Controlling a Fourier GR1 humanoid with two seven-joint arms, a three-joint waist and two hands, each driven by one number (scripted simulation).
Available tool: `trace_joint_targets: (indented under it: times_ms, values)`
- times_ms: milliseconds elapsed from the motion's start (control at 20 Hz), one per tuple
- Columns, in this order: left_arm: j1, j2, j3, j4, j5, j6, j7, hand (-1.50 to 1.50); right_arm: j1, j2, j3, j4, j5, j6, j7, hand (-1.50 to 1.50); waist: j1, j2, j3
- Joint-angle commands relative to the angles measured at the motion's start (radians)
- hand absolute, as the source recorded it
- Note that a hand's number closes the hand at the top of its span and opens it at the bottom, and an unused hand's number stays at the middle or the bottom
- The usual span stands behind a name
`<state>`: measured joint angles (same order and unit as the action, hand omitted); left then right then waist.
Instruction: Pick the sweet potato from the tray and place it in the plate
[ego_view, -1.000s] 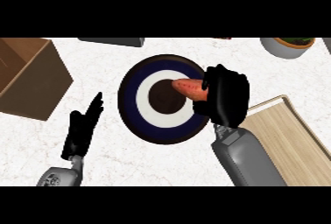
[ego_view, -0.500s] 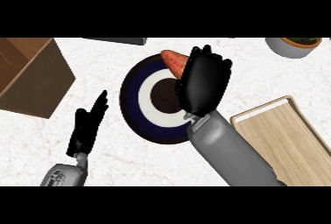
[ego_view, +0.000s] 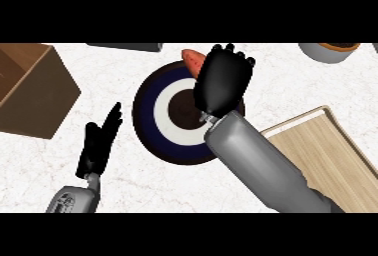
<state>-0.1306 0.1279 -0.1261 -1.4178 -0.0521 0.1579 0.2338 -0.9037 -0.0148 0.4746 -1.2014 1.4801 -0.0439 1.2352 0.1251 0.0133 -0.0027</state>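
Observation:
The orange sweet potato (ego_view: 192, 59) shows at the far rim of the round plate (ego_view: 148, 107), which is navy with a white ring and a dark centre. My right hand (ego_view: 221, 82) lies over the plate's far right part. Its fingers are stretched out along the sweet potato's right side and hide most of it. The wooden tray (ego_view: 328, 150) is at the right, partly under my right forearm. My left hand (ego_view: 100, 145) rests open on the counter left of the plate, fingers pointing away.
A brown cardboard box (ego_view: 29, 90) stands at the far left. A grey pot (ego_view: 328, 51) sits at the far right corner, and a dark flat object (ego_view: 125, 46) lies at the far edge.
My right hand has carried the sweet potato from over the plate's centre to its far rim, and its fingers have straightened. The left hand has stayed put.

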Motion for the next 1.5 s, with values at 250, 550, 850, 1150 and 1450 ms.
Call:
trace_joint_targets:
  times_ms: [250,550,850,1150,1450]
  values:
    - [-0.015,0.005,0.029,0.015,0.001,0.014,-0.008,0.00,0.022,0.014,-0.002,0.100,-0.248,-0.057,0.252,1.50,-0.030,0.000,0.002]
    - [0.044,0.024,0.038,0.001,0.027,-0.021,-0.021,0.00,0.051,0.014,-0.043,0.148,-0.461,-0.083,0.216,-1.50,-0.033,-0.004,0.002]
    - [0.027,0.026,0.055,0.002,0.018,-0.003,-0.014,0.00,-0.015,0.014,0.108,0.141,-0.557,-0.267,0.122,-1.50,-0.049,-0.005,0.002]
    - [0.026,0.006,0.042,-0.012,0.012,0.012,0.002,0.00,0.030,0.014,0.069,-0.026,-0.469,-0.589,-0.023,-1.50,-0.071,-0.012,0.005]
    - [0.084,0.033,0.068,0.000,0.026,-0.010,-0.044,0.00,0.166,0.014,0.109,-0.103,-0.451,-0.823,-0.044,-1.50,-0.090,-0.013,0.003]
